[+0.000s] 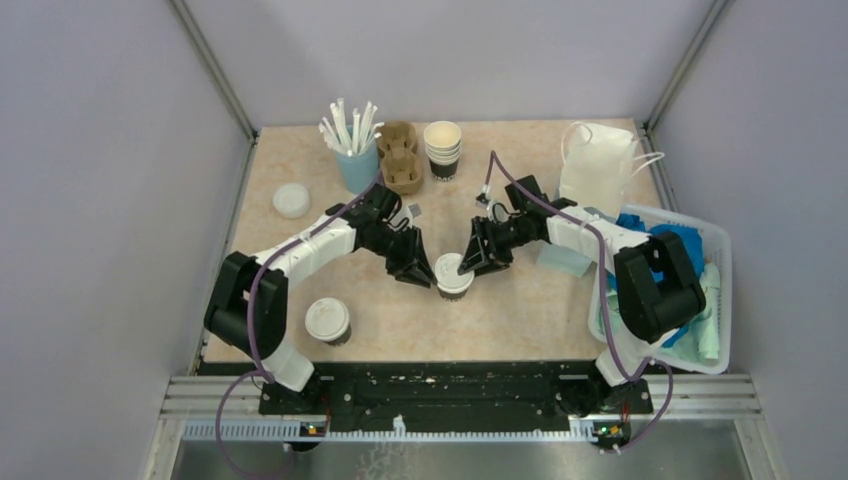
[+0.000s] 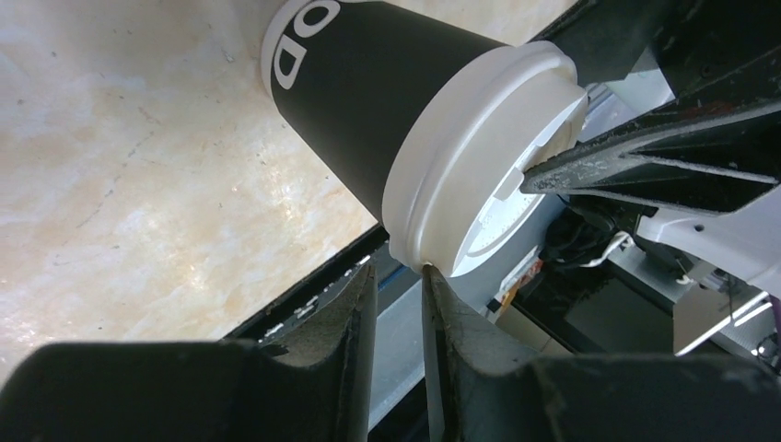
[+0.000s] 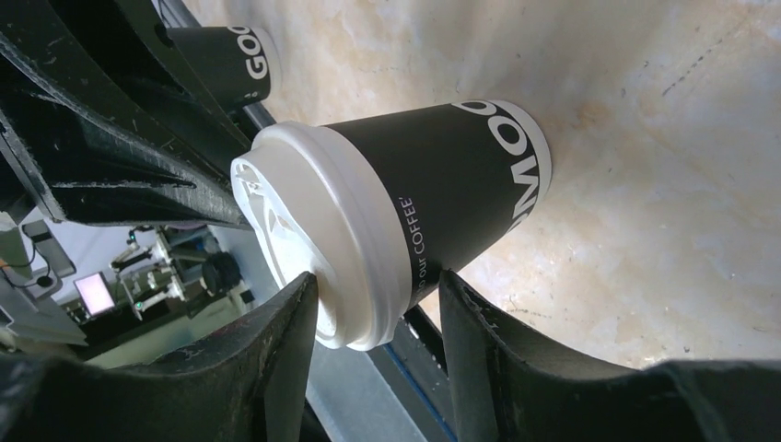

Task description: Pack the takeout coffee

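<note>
Black paper under a white lid (image 1: pixel 452 267): one takeout cup (image 1: pixel 453 280) stands upright at mid-table, a gripper on either side.

Its long axis is vertical, base on the table (image 1: pixel 530 320), lid facing up. The left gripper (image 2: pixel 399 272) has its fingers parted by a slim gap with nothing between them, tips just at the lid's rim. The right gripper (image 3: pixel 378 290) straddles that rim, one finger over the lid's top and the other against the cup wall below; whether it clamps cannot be told. The second cup (image 1: pixel 328 321) also stands upright, lid up, near the left arm's base.
</note>
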